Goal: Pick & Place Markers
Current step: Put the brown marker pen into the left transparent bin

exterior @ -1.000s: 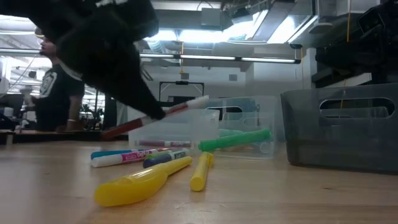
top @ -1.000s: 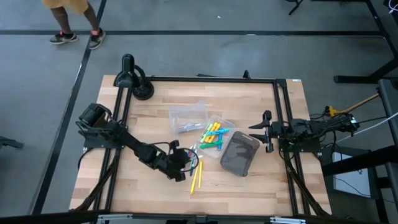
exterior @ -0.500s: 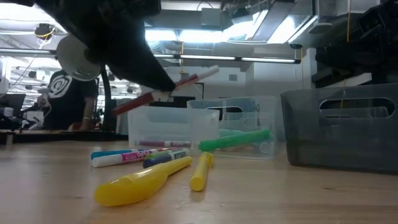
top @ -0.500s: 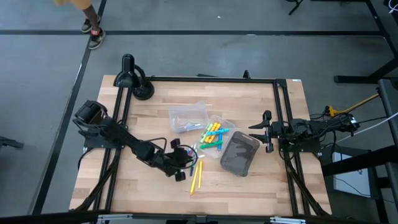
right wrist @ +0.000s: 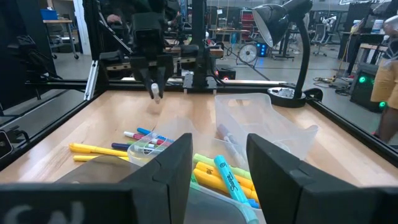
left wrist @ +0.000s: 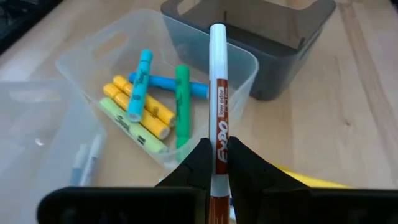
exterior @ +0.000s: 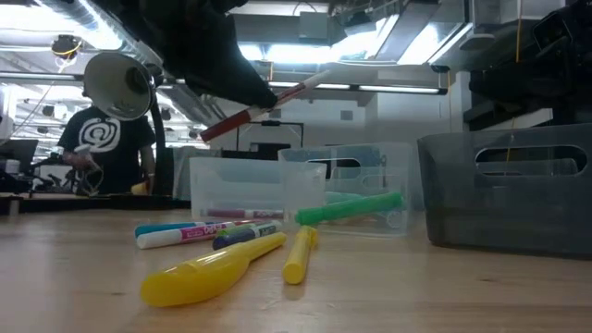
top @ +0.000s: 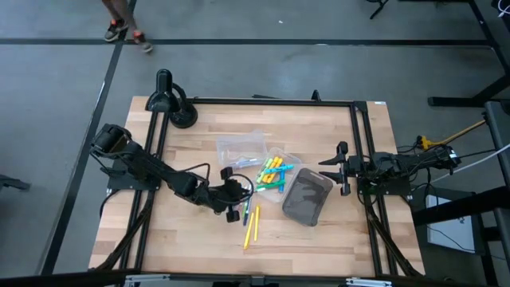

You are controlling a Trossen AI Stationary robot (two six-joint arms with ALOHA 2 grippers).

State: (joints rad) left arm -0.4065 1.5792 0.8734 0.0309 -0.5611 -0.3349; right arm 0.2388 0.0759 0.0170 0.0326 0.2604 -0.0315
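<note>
My left gripper hovers over the table's middle, near the loose markers, and is shut on a white marker with a red end. More markers lie in two clear trays: highlighters in one, a few pens in the other. In the low view yellow, blue and white markers rest flat on the wood. The dark grey bin stands right of the trays. My right gripper waits open at the table's right side, touching nothing. My left gripper pinches the marker's barrel between its two fingers, close to the red end. The marker runs across the fingers; its white end sticks out ahead toward the highlighter tray. It is lifted clear and tilted, white end higher.
A desk lamp stands at the far left corner. A black frame borders the table. Bare wood lies along the near edge and left of the trays. A person stands beyond the table in the low view.
My left gripper has risen and moved toward the far edge and the trays, still shut on the white marker. The marker has gone up with it, well above the table, keeping its tilt. The loose markers have stayed put.
</note>
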